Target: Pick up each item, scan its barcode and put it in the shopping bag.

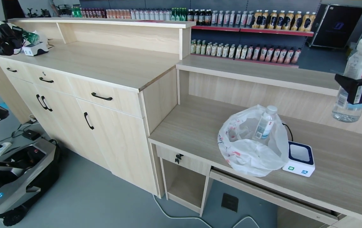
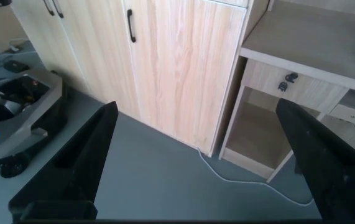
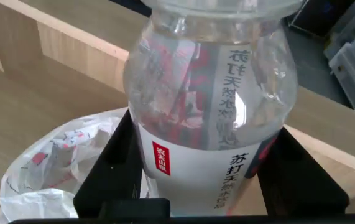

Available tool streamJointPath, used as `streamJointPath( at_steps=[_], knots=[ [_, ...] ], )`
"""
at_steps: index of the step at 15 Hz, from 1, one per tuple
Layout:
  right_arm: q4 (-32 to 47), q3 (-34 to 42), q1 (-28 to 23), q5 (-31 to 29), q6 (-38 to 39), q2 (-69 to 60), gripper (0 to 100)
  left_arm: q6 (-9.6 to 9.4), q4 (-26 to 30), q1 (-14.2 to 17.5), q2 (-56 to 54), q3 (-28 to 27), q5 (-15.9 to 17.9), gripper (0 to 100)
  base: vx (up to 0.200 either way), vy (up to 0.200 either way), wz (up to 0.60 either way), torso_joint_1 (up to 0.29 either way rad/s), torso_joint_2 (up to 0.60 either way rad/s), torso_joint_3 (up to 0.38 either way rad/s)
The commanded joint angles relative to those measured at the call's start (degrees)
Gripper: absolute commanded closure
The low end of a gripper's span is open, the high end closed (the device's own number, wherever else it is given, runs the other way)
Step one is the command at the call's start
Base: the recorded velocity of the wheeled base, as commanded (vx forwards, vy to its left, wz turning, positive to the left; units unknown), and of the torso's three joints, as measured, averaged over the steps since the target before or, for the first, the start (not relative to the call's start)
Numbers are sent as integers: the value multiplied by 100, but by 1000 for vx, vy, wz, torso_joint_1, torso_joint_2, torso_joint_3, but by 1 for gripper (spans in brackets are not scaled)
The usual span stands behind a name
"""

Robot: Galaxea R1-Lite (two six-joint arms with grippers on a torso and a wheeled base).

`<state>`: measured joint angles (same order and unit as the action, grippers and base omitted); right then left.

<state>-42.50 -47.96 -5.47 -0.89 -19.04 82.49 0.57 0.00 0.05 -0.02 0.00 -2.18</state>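
My right gripper [image 1: 360, 88] is shut on a clear water bottle [image 1: 357, 77] with a white cap, held upright in the air at the far right, above the desk. In the right wrist view the clear water bottle [image 3: 211, 112] sits between my black fingers [image 3: 112, 168]. A white plastic shopping bag [image 1: 250, 148] stands open on the low desk [image 1: 200, 126], with another small bottle [image 1: 265, 122] leaning inside it. A white and blue barcode scanner [image 1: 300, 158] rests just right of the bag. My left gripper [image 2: 196, 162] hangs open over the grey floor, left of the desk.
A tall cabinet counter [image 1: 105, 63] with black handles stands left of the desk. Shelves of bottled drinks [image 1: 247, 31] line the back wall. Another robot [image 1: 9, 177] stands on the floor at the far left. A cable [image 1: 181, 215] lies on the floor under the desk.
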Motion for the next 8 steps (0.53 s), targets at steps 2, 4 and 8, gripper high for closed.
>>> streamJointPath(
  at_steps=[2,4,8],
  knots=[
    [-110,-346,20,27,419,425,100,4,0,4,2,0,-2,0,0,0,0,0,0,0],
    [-479,-566,11,634,937,856,100,4,0,4,2,0,-2,0,0,0,0,0,0,0],
    [-1683,-548,-59,1627,1052,2174,100,4,0,4,2,0,-2,0,0,0,0,0,0,0]
  ],
)
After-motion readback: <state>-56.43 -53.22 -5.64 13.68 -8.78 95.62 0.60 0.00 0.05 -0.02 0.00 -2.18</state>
